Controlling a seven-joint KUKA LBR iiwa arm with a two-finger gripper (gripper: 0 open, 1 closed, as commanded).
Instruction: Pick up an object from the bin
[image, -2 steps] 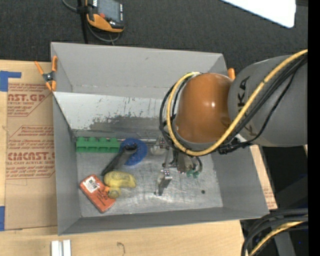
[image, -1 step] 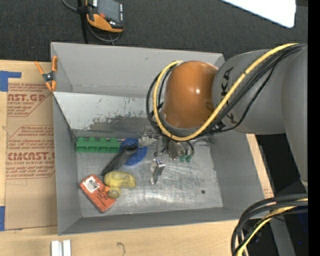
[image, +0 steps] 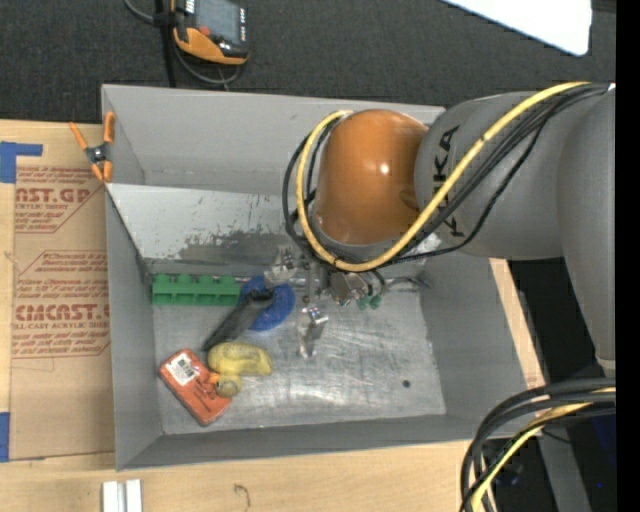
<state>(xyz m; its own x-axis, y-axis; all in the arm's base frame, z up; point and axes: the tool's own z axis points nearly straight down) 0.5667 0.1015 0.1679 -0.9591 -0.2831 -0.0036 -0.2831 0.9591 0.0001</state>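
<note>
While the gripper (image: 312, 332) is seen at frame centre, a blue disc (image: 272, 312) is noted just to its left. Gripper state, apart or together, cannot be told

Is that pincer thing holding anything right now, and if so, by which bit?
Nothing, as far as I can see. The pincer is over bare bin floor, just right of the blue object and the yellow object.

Brick (image: 195, 289) at back left, toy (image: 240, 360) and box (image: 193, 384) before it; pincer (image: 311, 336) right of toy
</note>
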